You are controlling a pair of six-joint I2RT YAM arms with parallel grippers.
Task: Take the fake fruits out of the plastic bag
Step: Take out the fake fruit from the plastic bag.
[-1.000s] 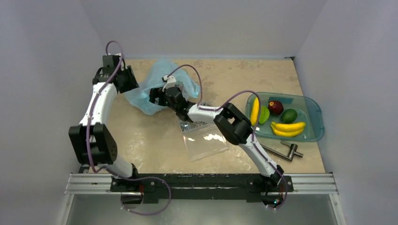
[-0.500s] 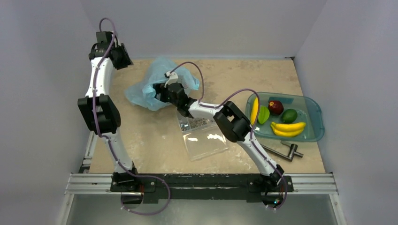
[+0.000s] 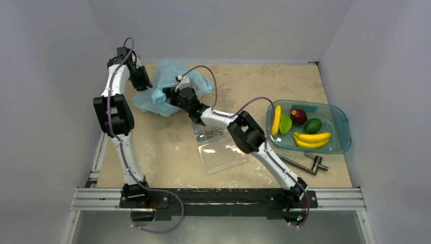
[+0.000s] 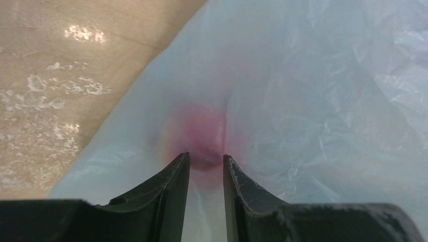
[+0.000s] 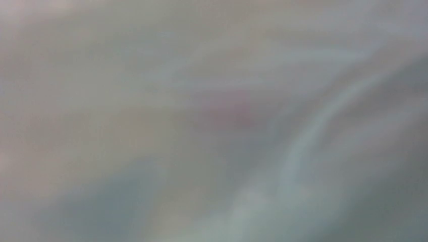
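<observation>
Left jaws sit nearly together, closing over film of the plastic bag (image 3: 155, 101); my right jaws, buried inside the bag, cannot be read. Most fake fruits (image 3: 311, 137) lie in the tray (image 3: 333, 114) right of the bag; one red fruit (image 4: 199, 133) shows inside, not yet out.

The left arm's elbow is lifted from its low fold near the base into a tall, nearly upright reach. The left gripper (image 3: 139, 80), swung out toward the far-left corner half a second ago, is brought back against the upper left edge of the plastic bag (image 3: 152, 104). The right gripper (image 3: 172, 96) is pushed slightly further back, apparently still inside the bag, which keeps about the same shape.
</observation>
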